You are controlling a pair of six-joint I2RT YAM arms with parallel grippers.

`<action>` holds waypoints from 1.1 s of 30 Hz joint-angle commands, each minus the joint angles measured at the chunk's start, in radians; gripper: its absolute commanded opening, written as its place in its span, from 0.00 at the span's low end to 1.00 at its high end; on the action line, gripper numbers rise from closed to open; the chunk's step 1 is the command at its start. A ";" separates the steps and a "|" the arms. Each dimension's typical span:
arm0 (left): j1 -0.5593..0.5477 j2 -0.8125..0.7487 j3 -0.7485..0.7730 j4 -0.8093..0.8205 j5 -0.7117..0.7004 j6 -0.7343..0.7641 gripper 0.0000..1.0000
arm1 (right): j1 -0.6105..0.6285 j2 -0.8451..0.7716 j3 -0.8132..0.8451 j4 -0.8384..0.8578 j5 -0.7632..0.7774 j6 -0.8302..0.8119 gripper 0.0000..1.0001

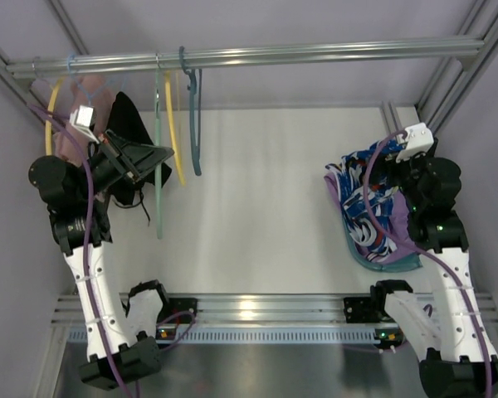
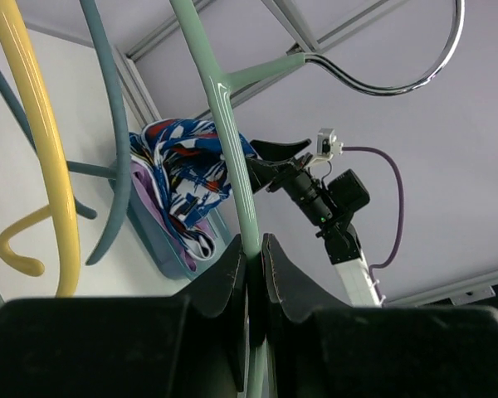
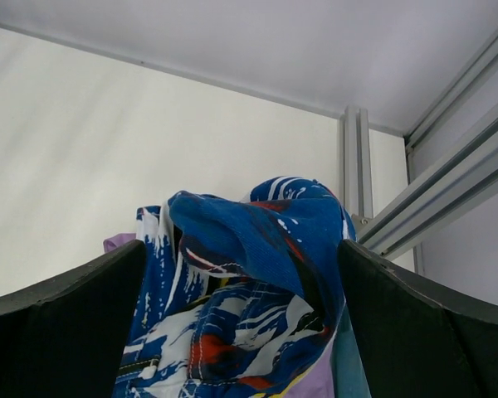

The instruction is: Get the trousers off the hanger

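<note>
While my left jaws clamp the one hanger (image 2: 231, 149) (two yellow hangers (image 1: 173, 124) nearby), my right jaws stand open around the trousers (image 3: 249, 274).

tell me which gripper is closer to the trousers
Right. The right gripper sits open with the trousers framed between its fingers; the left gripper is far off on the other side, shut on the hanger.

White table (image 1: 266, 191): heap at right side, trousers (image 1: 367, 207) bunched atop purple cloth (image 1: 398, 245).
</note>
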 commanded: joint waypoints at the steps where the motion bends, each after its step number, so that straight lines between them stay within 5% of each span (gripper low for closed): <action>1: 0.004 0.051 -0.001 0.350 0.034 -0.080 0.00 | -0.008 -0.030 0.045 -0.005 -0.015 0.009 0.99; 13: 0.013 0.232 0.002 0.601 0.036 -0.013 0.00 | -0.009 -0.043 0.056 -0.032 -0.014 -0.006 1.00; 20: 0.020 0.306 -0.002 0.607 -0.036 0.082 0.00 | -0.009 -0.040 0.053 -0.035 -0.022 0.003 0.99; 33: 0.020 0.435 -0.013 0.888 -0.088 -0.031 0.00 | -0.009 -0.020 0.059 -0.037 -0.038 0.023 0.99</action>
